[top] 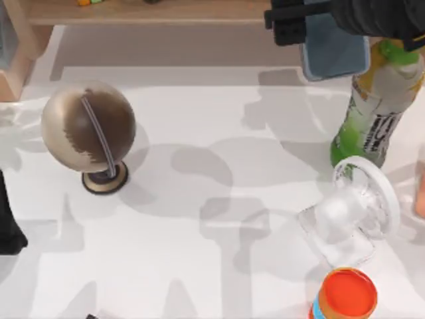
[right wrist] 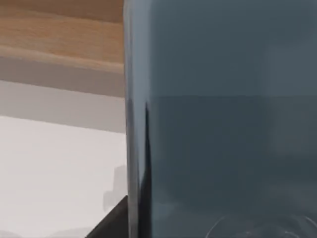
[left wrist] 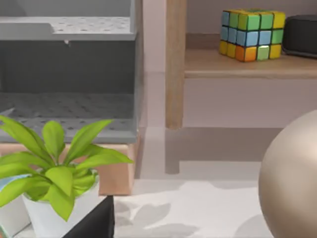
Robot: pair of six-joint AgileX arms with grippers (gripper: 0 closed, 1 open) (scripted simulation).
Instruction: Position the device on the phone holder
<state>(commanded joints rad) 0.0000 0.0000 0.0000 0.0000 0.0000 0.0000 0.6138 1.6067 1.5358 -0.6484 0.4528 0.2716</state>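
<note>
The phone [top: 335, 48] is held clear of the desk [top: 219, 266] at the far right of the top view, clamped in the right gripper [top: 299, 26], just beside the green bottle [top: 375, 113] and above the clear holder [top: 352, 219] lying nearer the front. It is judged to be light, stiff and flat, with a glossy face that is likely slippery and could crack if dropped; the long edges are judged the best place to be gripped, so that the screen is left free.

In the right wrist view the phone's [right wrist: 223, 124] dark face is seen close up against the wooden shelf [right wrist: 59, 39]. In the left wrist view a Rubik's cube [left wrist: 252, 33], a potted plant [left wrist: 54, 178] and the globe [left wrist: 292, 183] are shown. The left arm [top: 8, 226] is parked at the left edge; whether its gripper is open cannot be told.
</note>
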